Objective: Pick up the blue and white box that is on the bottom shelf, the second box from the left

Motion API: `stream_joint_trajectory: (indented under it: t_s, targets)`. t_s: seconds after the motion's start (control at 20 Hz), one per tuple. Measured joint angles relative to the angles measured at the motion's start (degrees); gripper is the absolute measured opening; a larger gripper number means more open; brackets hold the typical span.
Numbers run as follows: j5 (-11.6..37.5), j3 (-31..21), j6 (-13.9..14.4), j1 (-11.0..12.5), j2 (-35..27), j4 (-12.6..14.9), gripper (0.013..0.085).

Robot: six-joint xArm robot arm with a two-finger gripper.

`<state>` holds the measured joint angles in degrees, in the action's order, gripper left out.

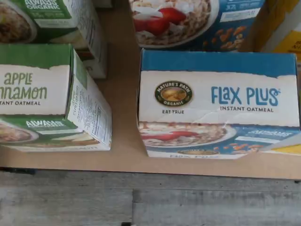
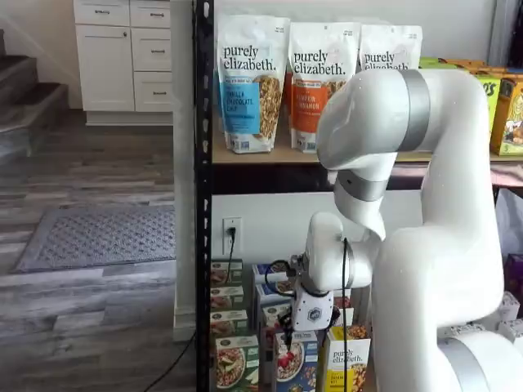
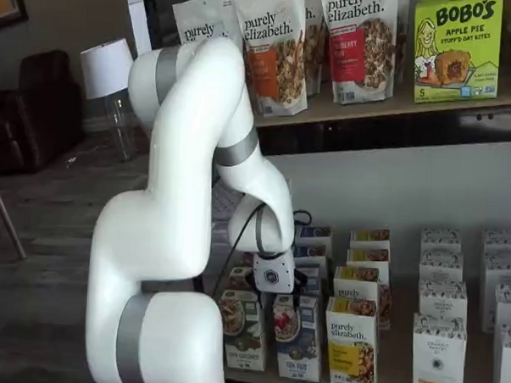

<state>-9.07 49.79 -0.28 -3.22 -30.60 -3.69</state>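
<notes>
The blue and white box stands upright on the bottom shelf. In the wrist view I look down on its white top band, printed "Flax Plus", and on its front picture of a cereal bowl with red berries. It shows at the front of its row in both shelf views. My gripper hangs just above this box, and its white body shows over the box in a shelf view. The fingers are dark and unclear, with a wide gap between them. Nothing is held.
A green-fronted carton stands beside the box across a narrow gap, and a yellow-fronted carton stands close on the other side. More blue cartons stand behind. Grey wood floor lies before the shelf edge. Granola bags fill the higher board.
</notes>
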Motion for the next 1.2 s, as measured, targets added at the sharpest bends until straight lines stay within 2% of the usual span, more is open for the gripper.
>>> stream_joint_trajectory:
  t_s: [0.2,0.45,0.65,0.75,0.85,1.2]
  targets:
    - [-0.4,1.6,0.2,-0.5,-1.6,-0.2,0.085]
    - [-0.4,3.3,2.4,-0.5,-3.2,1.9,0.085]
    - [-0.4,4.6,1.7,-0.5,-4.3,1.2,0.085]
    - [-0.8,5.3,2.6,-0.2,-4.8,2.4,0.085]
    - [-0.7,5.7,2.2,-0.2,-5.3,2.0,0.085]
    - [-1.0,7.3,3.5,0.2,-6.5,3.7,0.085]
